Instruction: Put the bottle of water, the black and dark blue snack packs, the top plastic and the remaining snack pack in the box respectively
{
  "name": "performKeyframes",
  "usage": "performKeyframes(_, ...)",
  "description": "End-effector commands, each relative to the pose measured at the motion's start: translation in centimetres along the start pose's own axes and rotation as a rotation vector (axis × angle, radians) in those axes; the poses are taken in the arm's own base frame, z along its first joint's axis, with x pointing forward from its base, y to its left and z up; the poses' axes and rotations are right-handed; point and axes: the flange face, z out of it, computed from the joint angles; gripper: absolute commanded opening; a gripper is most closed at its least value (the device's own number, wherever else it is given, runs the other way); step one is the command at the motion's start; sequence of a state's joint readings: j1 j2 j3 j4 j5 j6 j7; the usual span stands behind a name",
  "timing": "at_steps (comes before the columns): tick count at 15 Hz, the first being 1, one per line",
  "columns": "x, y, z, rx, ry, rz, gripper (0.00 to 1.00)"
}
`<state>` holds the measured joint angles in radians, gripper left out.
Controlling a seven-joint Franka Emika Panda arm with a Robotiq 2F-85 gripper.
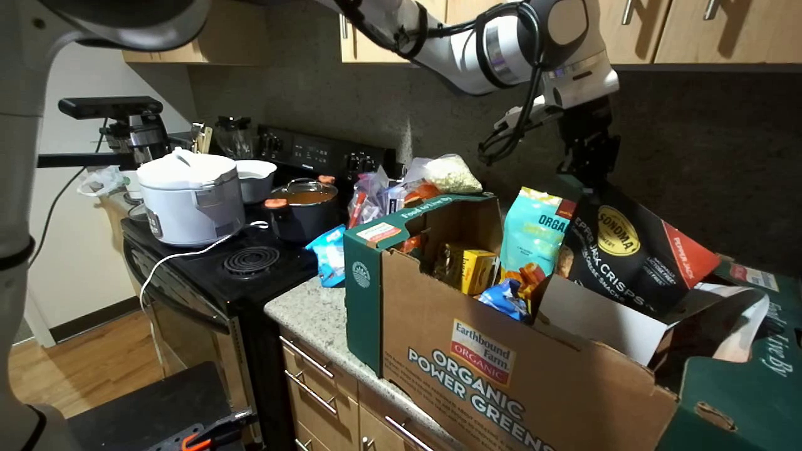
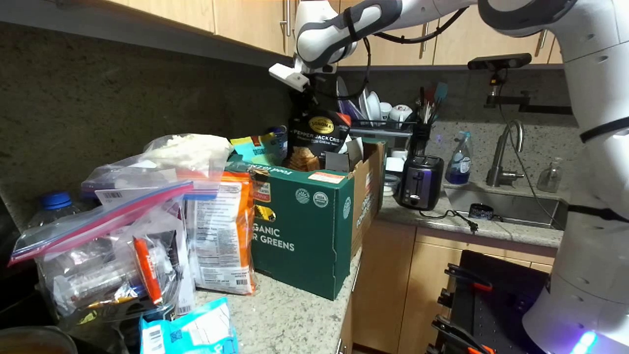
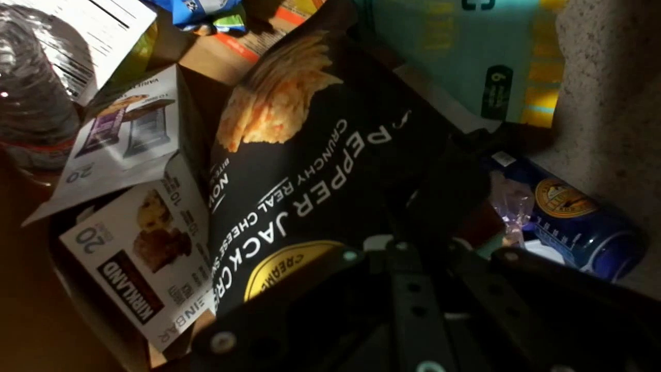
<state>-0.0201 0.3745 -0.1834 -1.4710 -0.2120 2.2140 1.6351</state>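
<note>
The box (image 1: 438,294), a brown and green carton, stands on the counter in both exterior views. Over its opening my gripper (image 1: 588,174) is shut on the top edge of the black snack pack (image 1: 611,254), whose lower part is down inside the box. In the wrist view a clear ridged bottle of water (image 3: 31,98) lies in the box. A dark blue pack (image 3: 573,217) shows beside the black one, near the wall. The top plastic, a clear bag of white pieces (image 2: 184,153), rests on the pile outside the box. A light blue snack pack (image 2: 194,329) lies on the counter.
Inside the box are a turquoise pack (image 1: 532,232), a yellow carton (image 1: 479,269) and a Kirkland box (image 3: 144,258). A zip bag (image 2: 113,265), an orange-white pack (image 2: 221,236) and a blue-capped bottle (image 2: 56,201) stand beside it. Wall cabinets (image 1: 727,31) hang above.
</note>
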Motion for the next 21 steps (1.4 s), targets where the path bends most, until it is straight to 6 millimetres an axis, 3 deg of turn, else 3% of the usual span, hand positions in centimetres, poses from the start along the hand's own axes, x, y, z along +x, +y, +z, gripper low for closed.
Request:
performKeyframes(1, 0.6, 0.1, 1.0, -0.002, 0.023, 0.052, 0.01)
performKeyframes(7, -0.9, 1.2, 4.8, -0.061, -0.012, 0.076, 0.01)
performKeyframes(12, -1.3, 1.7, 5.0, -0.074, -0.048, 0.093, 0.02)
performKeyframes(13, -1.3, 1.8, 4.8, -0.076, -0.056, 0.096, 0.23)
performKeyframes(16, -1.4, 2.1, 3.6, -0.068, -0.081, 0.1, 0.42)
performKeyframes(21, -3.6, 3.2, -1.0, -0.02, -0.126, -0.005, 0.8)
